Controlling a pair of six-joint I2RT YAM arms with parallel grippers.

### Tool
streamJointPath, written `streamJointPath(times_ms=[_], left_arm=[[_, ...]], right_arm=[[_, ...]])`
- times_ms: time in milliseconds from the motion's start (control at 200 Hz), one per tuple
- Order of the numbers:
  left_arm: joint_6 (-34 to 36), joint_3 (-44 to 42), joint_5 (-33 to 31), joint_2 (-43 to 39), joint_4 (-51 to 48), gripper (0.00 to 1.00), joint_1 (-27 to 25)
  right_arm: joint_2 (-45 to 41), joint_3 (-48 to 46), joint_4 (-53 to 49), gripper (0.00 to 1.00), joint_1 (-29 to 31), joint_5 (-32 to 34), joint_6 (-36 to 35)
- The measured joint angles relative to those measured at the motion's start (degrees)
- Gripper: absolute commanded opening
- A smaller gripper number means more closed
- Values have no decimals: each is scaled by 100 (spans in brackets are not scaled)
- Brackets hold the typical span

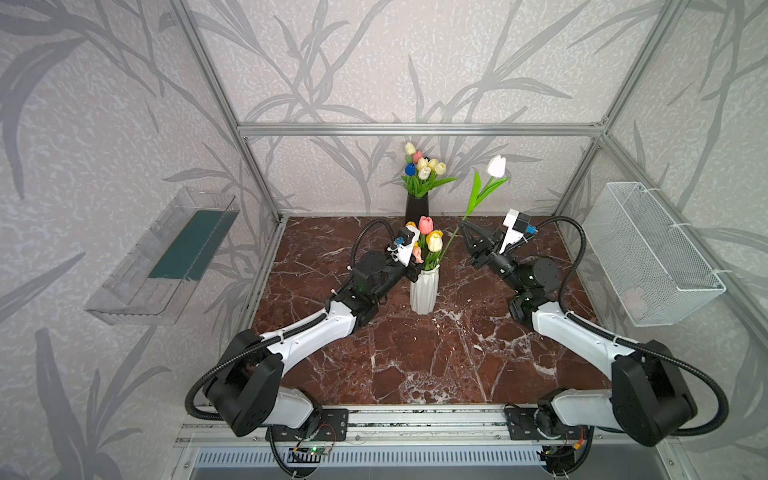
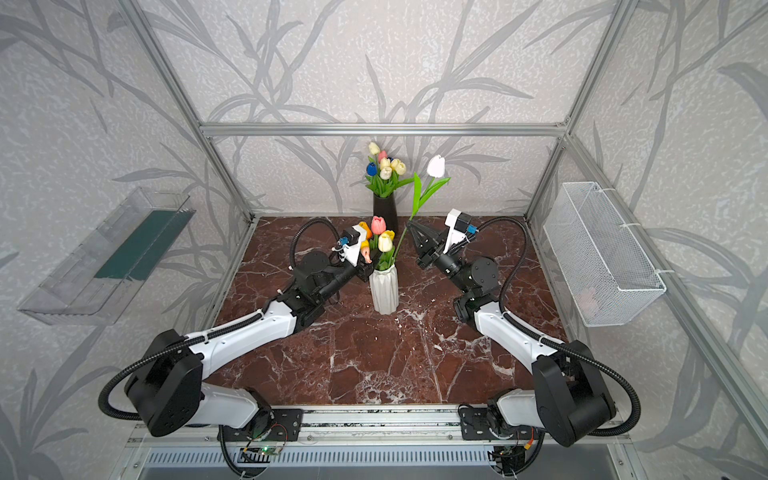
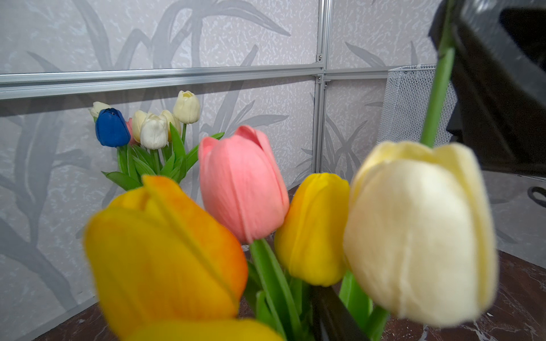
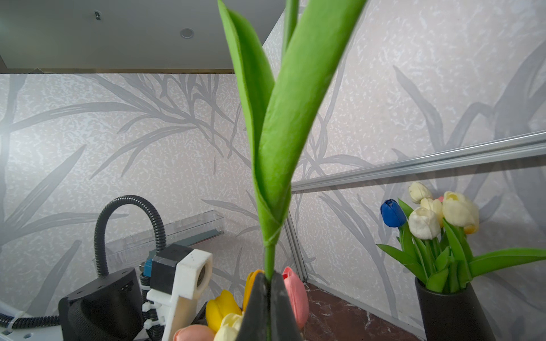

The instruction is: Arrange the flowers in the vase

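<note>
— How do the right gripper's [image 4: 269, 283] jaws stand?
— Pressed together on the white tulip's [image 1: 473, 198] green stem, just below its leaves.
— Its long axis?
— Tilted: head toward one o'clock, foot toward seven, down among the flowers [image 1: 430, 239] in the white vase [image 1: 423, 293].
— The left gripper [image 1: 415, 270]?
— At that vase's nine o'clock, jaws partly open, most likely stopped on something. The black vase [image 1: 417, 208] stands at twelve.
</note>
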Motion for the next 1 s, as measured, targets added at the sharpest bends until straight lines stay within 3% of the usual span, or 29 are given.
streamJointPath(times_ms=[375, 1000], left_arm=[[0, 0, -7, -13, -2, 15, 7], [17, -11, -142, -111, -57, 18, 4]], right_arm=[[321, -79, 155, 0, 203, 83, -269], [267, -719, -337, 2, 492, 46, -1423]])
